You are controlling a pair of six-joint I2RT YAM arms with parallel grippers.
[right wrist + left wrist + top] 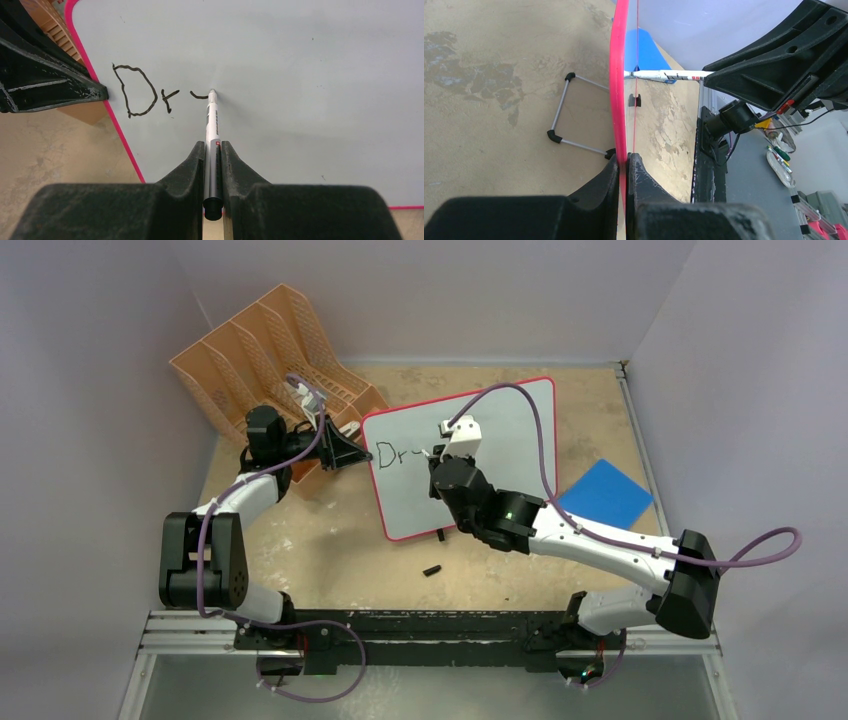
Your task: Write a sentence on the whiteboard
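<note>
The large white whiteboard (515, 435) with a thin red-pink frame sits mid-tabletop (330, 540). An orange mesh file rack (260, 350) is at its left and a blue square pad (604, 492) at its right. At the board's left edge, the left claw (626, 161) pinches the pink frame. The right claw (213, 146) is pressed onto a white-and-black marker (212, 117), tip touching the board. The black handwritten sentence (145, 95) reads "Dr" plus one short stroke at the marker tip.

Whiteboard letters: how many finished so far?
2. D at left edge of the whiteboard, r just right of D. Third stroke only begun at the marker tip.
</note>
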